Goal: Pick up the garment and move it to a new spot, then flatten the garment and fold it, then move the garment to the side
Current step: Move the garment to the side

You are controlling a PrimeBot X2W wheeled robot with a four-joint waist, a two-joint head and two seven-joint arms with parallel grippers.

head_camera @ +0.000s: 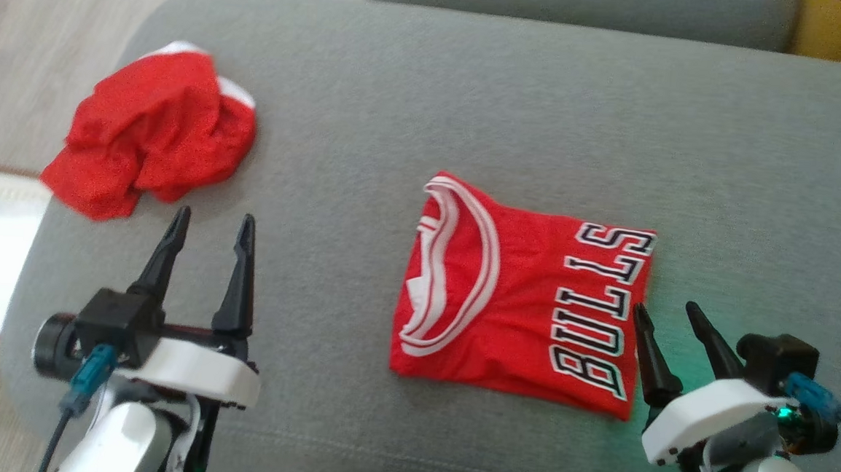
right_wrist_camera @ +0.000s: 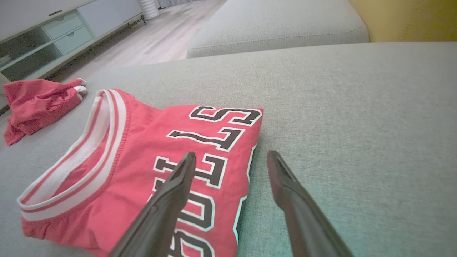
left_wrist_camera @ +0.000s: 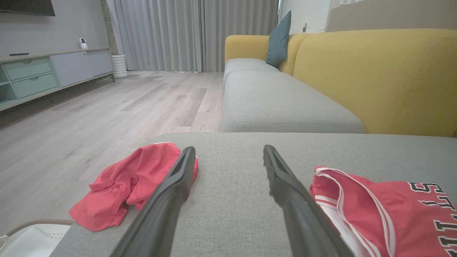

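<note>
Left gripper [head_camera: 216, 215] and right gripper [head_camera: 665, 307] both open and empty, over the grey cushion [head_camera: 473, 86], with the folded red jersey [head_camera: 526, 301] lying flat between them.

Nearest the robot, each gripper's two dark fingers stand spread with nothing between them. The right gripper sits at the jersey's right edge: in the right wrist view one finger overlaps the black-and-white "BULLS" lettering, the other is over bare cushion; contact with the fabric cannot be told. The jersey lies nearer the right gripper, its white-trimmed opening toward the left. The left gripper is well apart from it, over bare cushion. Beyond the left gripper, a crumpled red garment [head_camera: 153, 132] rests at the cushion's left edge. Farther off are the wooden floor [head_camera: 39, 23], the yellow sofa back [left_wrist_camera: 375, 71] and a teal pillow [left_wrist_camera: 278, 39].
</note>
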